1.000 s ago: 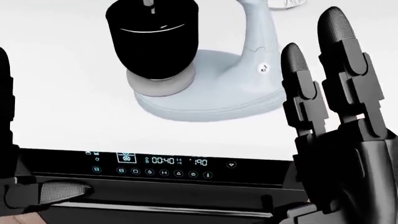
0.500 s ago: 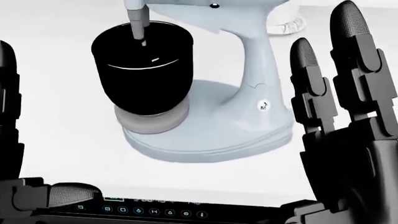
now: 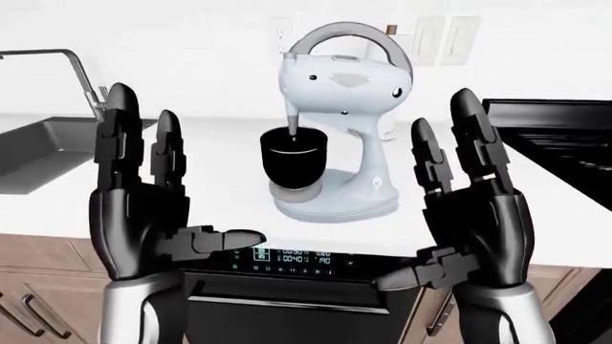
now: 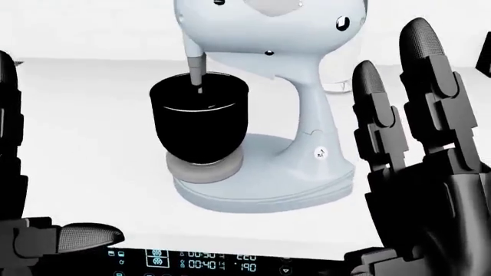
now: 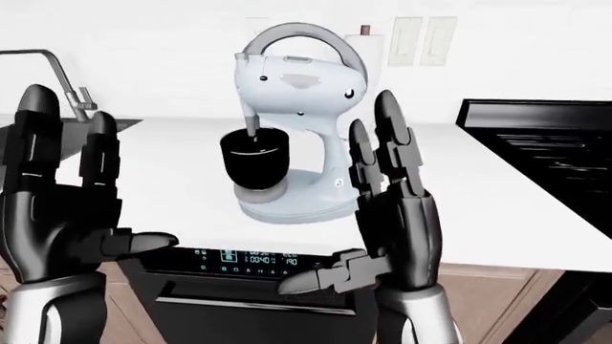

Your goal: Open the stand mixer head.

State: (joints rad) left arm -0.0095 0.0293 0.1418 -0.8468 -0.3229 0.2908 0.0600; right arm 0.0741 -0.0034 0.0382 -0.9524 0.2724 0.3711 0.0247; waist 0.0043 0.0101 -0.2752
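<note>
Nearest you: left hand [image 3: 143, 215] and right hand [image 3: 473, 215] both raised, palms facing each other, fingers spread apart and upright, thumbs pointing inward, holding nothing. Below them, the oven panel [image 3: 287, 259] with lit digits at the counter [image 3: 220, 201] edge. Beyond, between your hands, the mixer [image 3: 335, 129] stands on the counter, head [image 3: 349, 75] down, beater in the black bowl [image 3: 295, 159]. Far left in the left-eye view: sink [image 3: 38, 143], faucet [image 3: 77, 72]. Far right: stove [image 3: 559, 129].

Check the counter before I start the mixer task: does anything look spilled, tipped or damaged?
Nothing stands out. The pale blue stand mixer stands upright on the white counter, head down, its beater reaching into the black bowl seated on the base. No spill shows. Both black three-finger hands are open, touching nothing.
</note>
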